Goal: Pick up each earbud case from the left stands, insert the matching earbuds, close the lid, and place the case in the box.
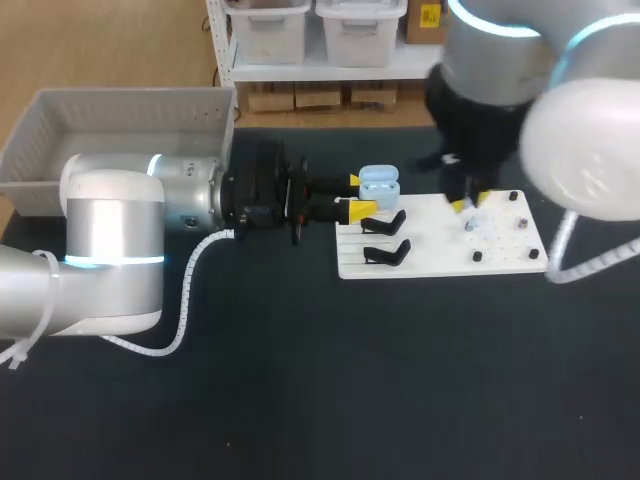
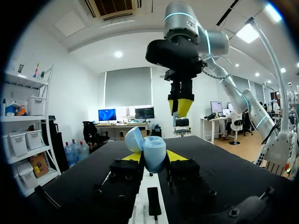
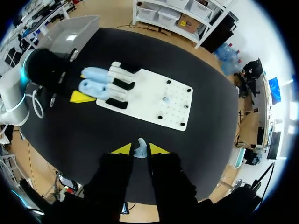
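Now, step: carry the tiny pale blue plastic earbud (image 3: 140, 151), pinched between my right pincer's (image 3: 139, 149) yellow tips, over the open case. Lower it straight into its matching well, slowly and without twisting.
Grey plastic box (image 1: 125, 120): open-topped, slatted walls, well behind my left pincer (image 1: 356, 195).
White flat board (image 1: 440, 250): matte and rigid, beneath my right pincer. Its curved black stands (image 1: 385, 252) sit just beside my left.
Pale blue rounded case (image 2: 154, 154): glossy and likely slippery, clamped between my left fingers with the lid hinged open. I should hold it firm and level.
Second earbud (image 3: 166, 99): apparently on the board, almost beneath my right pincer.
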Motion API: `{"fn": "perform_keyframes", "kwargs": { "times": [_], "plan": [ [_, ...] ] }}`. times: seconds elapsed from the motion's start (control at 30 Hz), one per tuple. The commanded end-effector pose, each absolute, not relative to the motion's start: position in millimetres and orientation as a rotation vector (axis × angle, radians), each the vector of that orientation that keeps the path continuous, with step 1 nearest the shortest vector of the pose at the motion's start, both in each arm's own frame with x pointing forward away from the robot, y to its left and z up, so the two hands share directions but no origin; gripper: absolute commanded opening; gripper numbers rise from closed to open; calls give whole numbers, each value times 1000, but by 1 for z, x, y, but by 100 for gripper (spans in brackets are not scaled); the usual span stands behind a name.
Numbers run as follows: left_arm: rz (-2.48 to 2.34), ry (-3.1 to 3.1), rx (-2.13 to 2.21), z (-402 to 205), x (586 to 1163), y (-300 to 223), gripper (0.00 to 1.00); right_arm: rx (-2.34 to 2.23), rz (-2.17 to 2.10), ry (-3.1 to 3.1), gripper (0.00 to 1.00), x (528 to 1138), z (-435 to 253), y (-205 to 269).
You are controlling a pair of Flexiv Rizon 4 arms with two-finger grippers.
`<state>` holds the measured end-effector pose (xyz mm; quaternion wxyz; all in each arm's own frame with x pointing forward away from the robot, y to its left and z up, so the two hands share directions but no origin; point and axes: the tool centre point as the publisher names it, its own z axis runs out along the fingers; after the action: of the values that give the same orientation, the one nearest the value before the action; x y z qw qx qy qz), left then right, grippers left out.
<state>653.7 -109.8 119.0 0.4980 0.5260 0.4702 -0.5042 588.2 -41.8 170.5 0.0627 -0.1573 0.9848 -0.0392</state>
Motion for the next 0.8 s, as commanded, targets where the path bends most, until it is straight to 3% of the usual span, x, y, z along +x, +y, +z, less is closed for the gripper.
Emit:
{"fn": "perform_keyframes", "kwargs": {
  "times": [0.03, 0.53, 0.8],
  "plan": [
    [-1216, 1136, 1269, 118, 653, -110, 0, -467, -168, 2987, 0, 588, 174, -30],
    [-1216, 1136, 1269, 118, 653, -110, 0, -467, -168, 2987, 0, 588, 174, -30],
    [-1216, 1136, 1269, 118, 653, -110, 0, -163, -277, 2973, 0, 598, 183, 15]
  ]
}}
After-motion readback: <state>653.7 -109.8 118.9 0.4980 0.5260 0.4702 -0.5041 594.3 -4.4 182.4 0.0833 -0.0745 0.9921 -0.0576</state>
